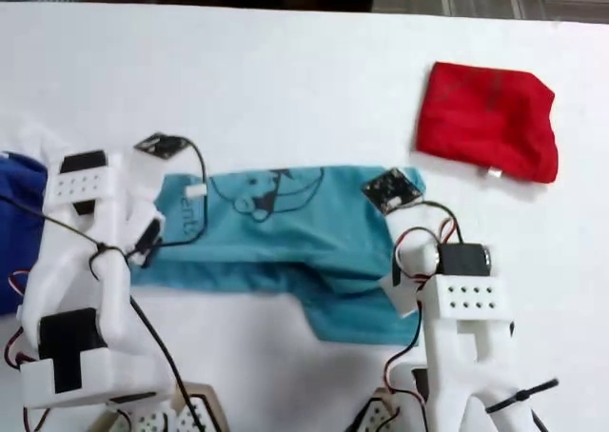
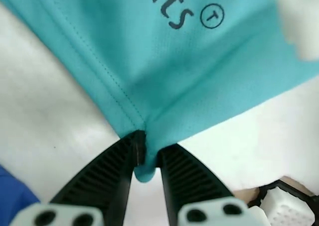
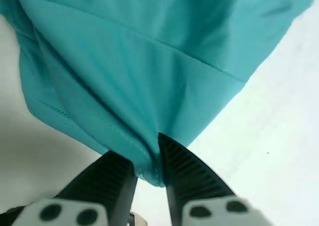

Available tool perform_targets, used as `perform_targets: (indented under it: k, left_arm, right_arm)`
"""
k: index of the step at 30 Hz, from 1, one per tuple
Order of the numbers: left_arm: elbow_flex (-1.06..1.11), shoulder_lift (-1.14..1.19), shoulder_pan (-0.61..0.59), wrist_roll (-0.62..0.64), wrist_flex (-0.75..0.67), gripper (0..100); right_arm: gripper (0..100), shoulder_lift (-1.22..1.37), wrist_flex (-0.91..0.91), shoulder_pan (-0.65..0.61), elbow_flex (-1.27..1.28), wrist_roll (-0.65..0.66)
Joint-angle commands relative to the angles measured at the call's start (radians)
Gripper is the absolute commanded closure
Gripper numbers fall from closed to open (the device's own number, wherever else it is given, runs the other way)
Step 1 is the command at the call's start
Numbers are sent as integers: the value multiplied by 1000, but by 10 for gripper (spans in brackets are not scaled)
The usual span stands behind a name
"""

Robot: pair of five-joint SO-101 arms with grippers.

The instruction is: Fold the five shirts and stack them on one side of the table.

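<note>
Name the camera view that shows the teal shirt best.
The high view: the teal shirt lies spread out, with most of its outline and its printed drawing visible. The left wrist view gives a close look at a hem corner pinched in the left gripper; the right wrist view, a fabric edge pinched in the right gripper.

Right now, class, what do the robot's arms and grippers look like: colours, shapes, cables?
The left arm and right arm are blocky white plastic with black motors, hole-dotted plates and thin red and black cables. The left gripper and right gripper have black ribbed fingers on white bases.
</note>
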Motion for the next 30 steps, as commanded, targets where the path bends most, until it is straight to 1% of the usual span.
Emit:
perform_targets:
  k: [1, 8, 15, 18, 21, 23, 25, 28, 30]
  left_arm:
    - [1, -37, -11, -11, -6, 975]
    - [8, -37, -12, -11, 12, 975]
    - [101, -38, -8, -14, -8, 974]
    - [110, -38, -8, -64, -6, 973]
    - [105, -44, -9, -75, -2, 972]
    - [102, -46, -9, -78, -2, 971]
    - [81, -46, -9, -75, 0, 945]
    - [-8, -46, -14, -77, 18, 853]
    - [-96, -40, -12, -71, 46, 793]
  right_arm:
    - [978, -27, -13, 12, 3, 6]
    - [978, -27, -8, 12, 3, 9]
    - [978, -27, -31, 12, 37, 9]
    - [974, -27, -33, 12, 37, 9]
    - [971, -27, -33, 12, 37, 9]
    - [926, -27, -33, 12, 37, 3]
    - [854, -27, -33, 12, 37, 2]
    - [767, -27, -35, 12, 37, 2]
    - [752, -27, -35, 12, 37, 2]
